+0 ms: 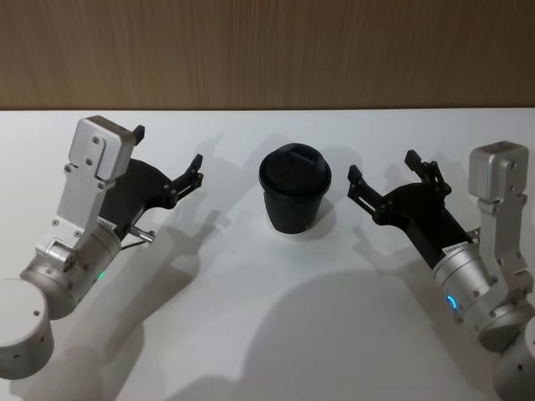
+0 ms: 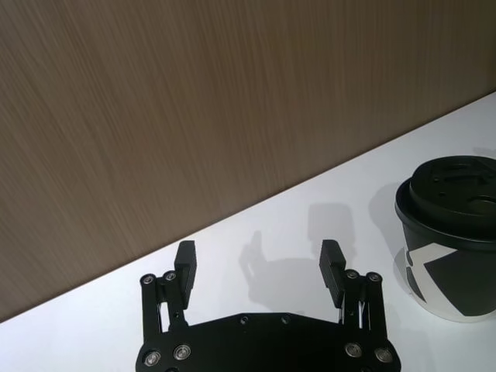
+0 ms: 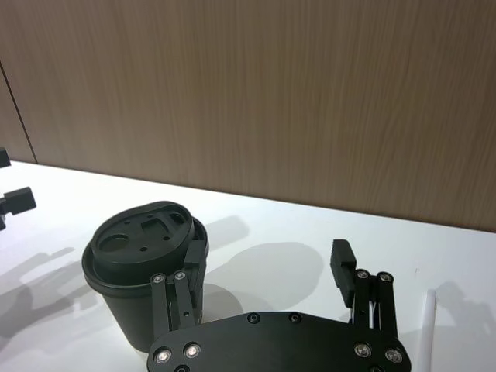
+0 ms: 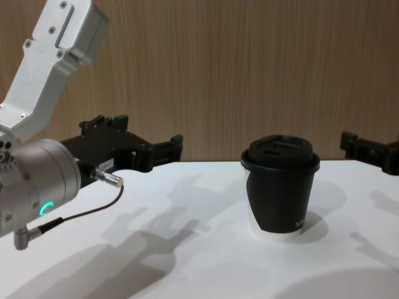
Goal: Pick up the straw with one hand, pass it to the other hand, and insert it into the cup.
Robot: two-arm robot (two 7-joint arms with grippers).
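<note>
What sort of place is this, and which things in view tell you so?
Probably a robotics lab or test bench: a plain white table against a wood-panel wall, with the left gripper and right gripper flanking one lidded cup.

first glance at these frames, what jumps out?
The black lidded cup stands upright mid-way across the white table. The left gripper and right gripper flank it on either side, both open, empty and apart from it. In the right wrist view, a short stretch of the white straw lies on the table beside the right gripper, not yet picked up.
</note>
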